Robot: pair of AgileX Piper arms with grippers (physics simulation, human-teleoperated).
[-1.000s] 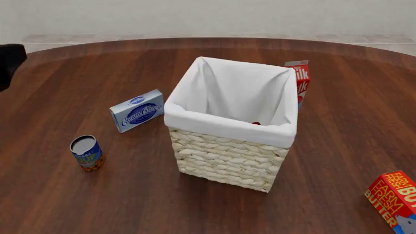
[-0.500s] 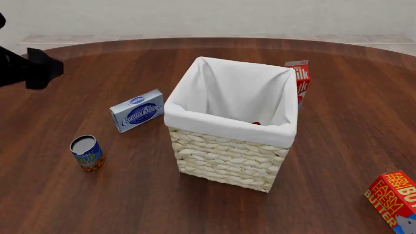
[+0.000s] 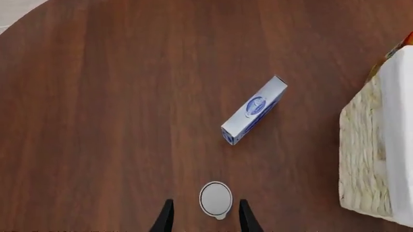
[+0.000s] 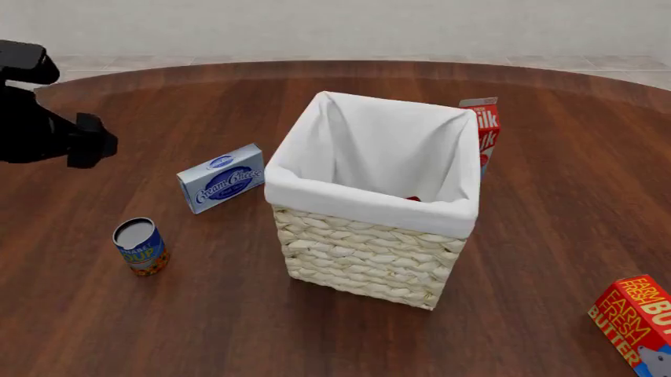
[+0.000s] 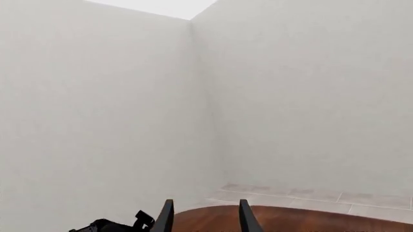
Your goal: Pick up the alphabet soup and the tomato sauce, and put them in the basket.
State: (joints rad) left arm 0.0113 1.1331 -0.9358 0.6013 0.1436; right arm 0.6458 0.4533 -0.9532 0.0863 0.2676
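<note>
Jaws apart on both grippers, empty. Alphabet soup [image 4: 140, 246] upright at 9 o'clock of basket [image 4: 367, 255]; rigid, probably slick — grip mid-wall. Tomato sauce possibly inside, barely visible.

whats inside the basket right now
Looking into the basket from the front view, mostly white liner shows, plus a small sliver of something red low at the near wall. The near rim covers the rest of the bottom, so what it is cannot be told.
</note>
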